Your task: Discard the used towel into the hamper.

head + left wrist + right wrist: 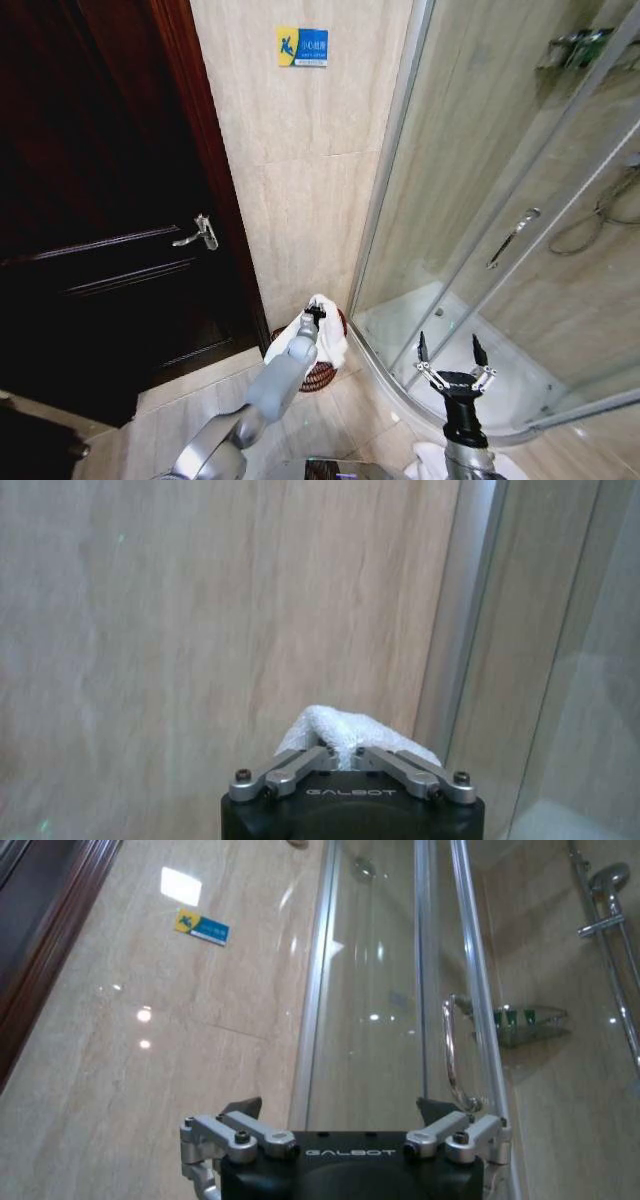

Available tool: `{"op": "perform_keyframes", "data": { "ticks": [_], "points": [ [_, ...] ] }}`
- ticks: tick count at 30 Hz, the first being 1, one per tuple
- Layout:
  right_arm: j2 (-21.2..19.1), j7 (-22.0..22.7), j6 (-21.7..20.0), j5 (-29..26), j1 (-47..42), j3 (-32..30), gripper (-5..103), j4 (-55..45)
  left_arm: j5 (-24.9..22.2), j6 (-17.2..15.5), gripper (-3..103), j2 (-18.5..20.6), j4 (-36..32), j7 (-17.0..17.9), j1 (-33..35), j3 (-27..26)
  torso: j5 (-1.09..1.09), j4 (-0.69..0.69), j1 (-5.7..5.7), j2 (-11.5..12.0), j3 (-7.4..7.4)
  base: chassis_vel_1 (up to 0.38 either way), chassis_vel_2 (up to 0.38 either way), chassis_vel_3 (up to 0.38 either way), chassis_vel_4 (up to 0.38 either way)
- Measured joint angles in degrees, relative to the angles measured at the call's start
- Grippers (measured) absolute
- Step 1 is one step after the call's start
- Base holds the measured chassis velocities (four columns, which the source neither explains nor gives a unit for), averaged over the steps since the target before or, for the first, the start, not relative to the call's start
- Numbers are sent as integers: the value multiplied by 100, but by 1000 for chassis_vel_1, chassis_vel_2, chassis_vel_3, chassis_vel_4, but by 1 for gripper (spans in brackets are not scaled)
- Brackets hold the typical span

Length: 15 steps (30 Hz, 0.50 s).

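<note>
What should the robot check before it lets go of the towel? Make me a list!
1. Left gripper has the towel pinched: ok, shut on white cloth in the left wrist view.
2. Towel is above the hamper: ok, it hangs over the basket by the wall.
3. Towel will fall fully inside: cannot tell, part drapes past the rim.
4. Hamper stands upright on the floor: ok.
5. Right gripper is out of the way: ok, open near the shower door.
</note>
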State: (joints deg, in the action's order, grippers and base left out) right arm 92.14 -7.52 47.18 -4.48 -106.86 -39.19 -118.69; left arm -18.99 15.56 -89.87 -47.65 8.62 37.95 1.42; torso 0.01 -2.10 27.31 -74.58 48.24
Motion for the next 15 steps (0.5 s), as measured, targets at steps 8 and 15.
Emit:
{"op": "perform_keyframes", "data": {
  "ticks": [8,15],
  "points": [
    [0,0,0,26,10,14,100,-8,-166,-18,1,61,-185,-19,-58,77,0,0,4,1,1,0,0,0,0],
    [0,0,-2,44,6,23,100,-2,10,94,1,20,390,-11,66,-18,-2,1,4,0,1,0,0,0,0]
  ]
}}
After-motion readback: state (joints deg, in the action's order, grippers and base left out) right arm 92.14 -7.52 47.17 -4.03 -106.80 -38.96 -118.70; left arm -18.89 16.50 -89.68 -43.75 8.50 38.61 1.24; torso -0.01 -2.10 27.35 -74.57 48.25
